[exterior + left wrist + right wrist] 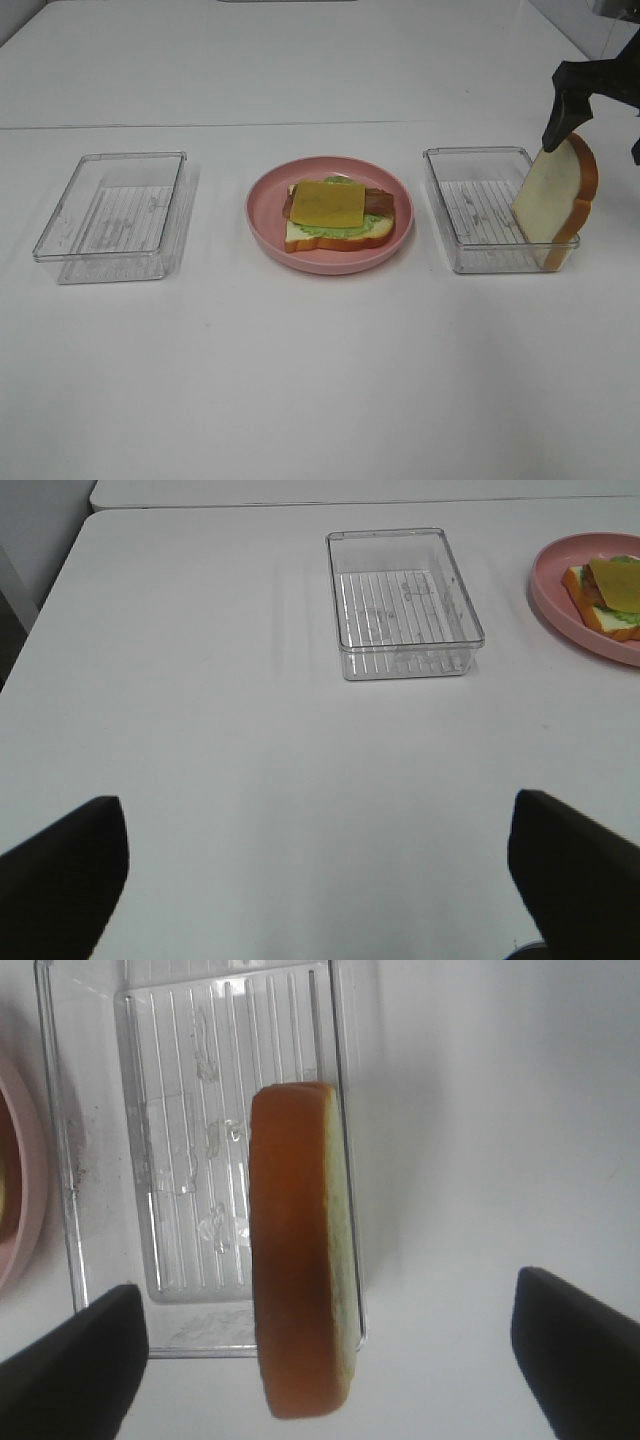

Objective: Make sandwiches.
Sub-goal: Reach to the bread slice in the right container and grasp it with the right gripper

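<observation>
Matte black angular right gripper (590, 105), plain

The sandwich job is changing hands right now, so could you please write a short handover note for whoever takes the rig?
Left gripper: open, holding nothing, over bare table.
Right gripper: open above the second bread slice, which stands on edge against the right tray wall.
Pink plate: bottom bread, lettuce, bacon, cheese stacked.
Left tray: nothing in it.
Left to do: grip the standing slice and cap the stack.
</observation>
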